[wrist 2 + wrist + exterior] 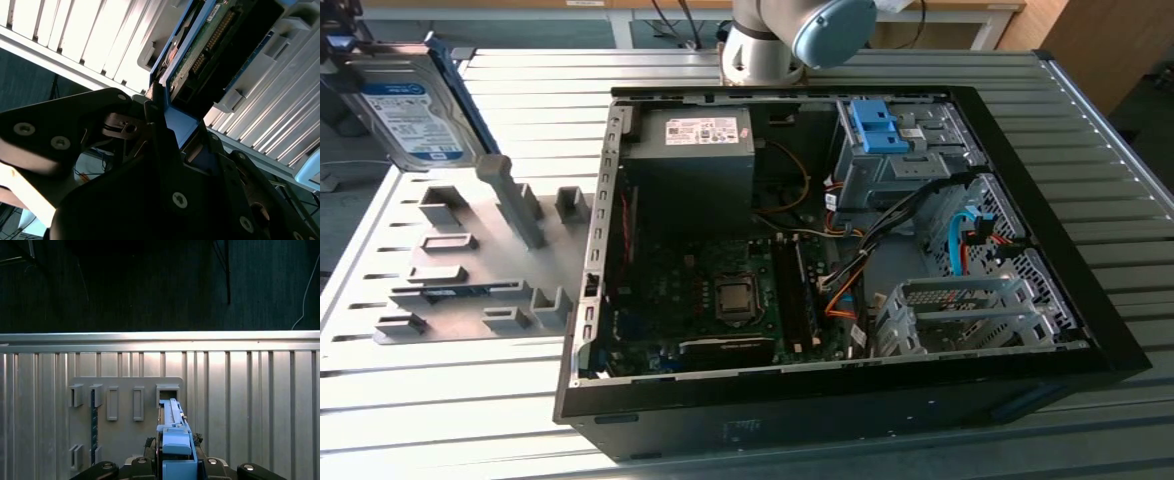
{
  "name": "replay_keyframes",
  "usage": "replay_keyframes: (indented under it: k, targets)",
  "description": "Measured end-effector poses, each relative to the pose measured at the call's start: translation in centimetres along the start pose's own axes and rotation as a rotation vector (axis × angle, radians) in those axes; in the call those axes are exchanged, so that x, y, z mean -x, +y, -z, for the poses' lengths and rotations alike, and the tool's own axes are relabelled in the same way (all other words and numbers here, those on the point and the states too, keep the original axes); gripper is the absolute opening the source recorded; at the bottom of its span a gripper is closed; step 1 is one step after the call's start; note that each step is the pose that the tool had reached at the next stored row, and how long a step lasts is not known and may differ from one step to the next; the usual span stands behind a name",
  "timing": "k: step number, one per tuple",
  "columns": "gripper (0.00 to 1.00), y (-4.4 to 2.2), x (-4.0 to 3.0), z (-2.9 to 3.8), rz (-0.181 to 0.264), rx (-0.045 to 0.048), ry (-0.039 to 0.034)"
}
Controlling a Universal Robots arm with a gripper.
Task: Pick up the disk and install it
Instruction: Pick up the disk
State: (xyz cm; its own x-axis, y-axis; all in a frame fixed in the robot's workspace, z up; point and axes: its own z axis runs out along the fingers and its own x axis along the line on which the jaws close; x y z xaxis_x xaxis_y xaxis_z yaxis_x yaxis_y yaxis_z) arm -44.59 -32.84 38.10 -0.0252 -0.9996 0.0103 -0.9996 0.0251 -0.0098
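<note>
- The gripper (175, 125) is clamping the disk (210, 45) by its blue frame, as both wrist views show.
- The disk is standing upright at the exterior view's far left, by the grey rack's (467, 270) far edge, well apart from the open computer case (854, 250).

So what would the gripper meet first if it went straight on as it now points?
Likely the grey slotted fixture, near its square socket; the disk held in the gripper would touch it first. Depth is unclear.
</note>
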Motion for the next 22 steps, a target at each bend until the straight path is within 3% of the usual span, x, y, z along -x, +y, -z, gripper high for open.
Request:
replay_keyframes:
  k: [22]
  targets:
    - [0.37, -0.01, -0.01, 0.95, 0.000, 0.0000, 0.0000]
